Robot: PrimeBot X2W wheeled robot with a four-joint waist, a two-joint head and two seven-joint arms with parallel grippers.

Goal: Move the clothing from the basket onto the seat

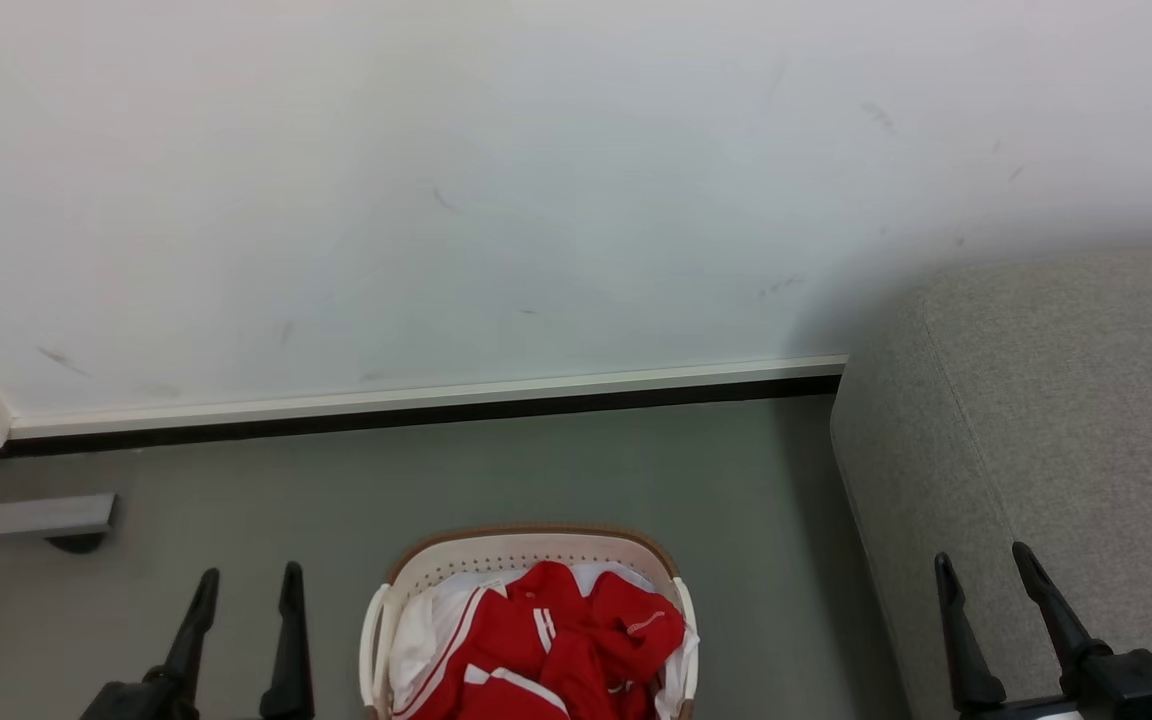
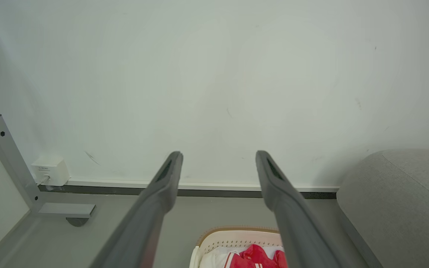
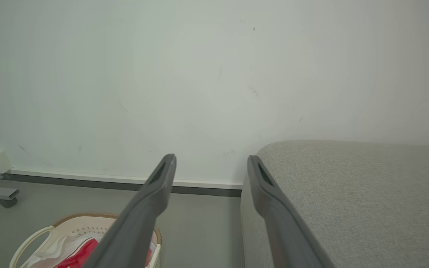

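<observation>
Head view: the red clothing [image 1: 536,650] lies piled in the laundry basket [image 1: 536,545] on the floor [image 1: 586,470], close to the grey sofa [image 1: 1066,420] at right, likely so the carry is short. The left end effector [image 1: 249,573] and right end effector [image 1: 981,553] hang on either side, fingers apart, holding nothing.

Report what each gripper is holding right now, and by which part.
Nothing is held. The left gripper and right gripper both stand open and empty; the clothing lies in the basket, untouched.

Bright, even light; sharp frames, soft shadows.
</observation>
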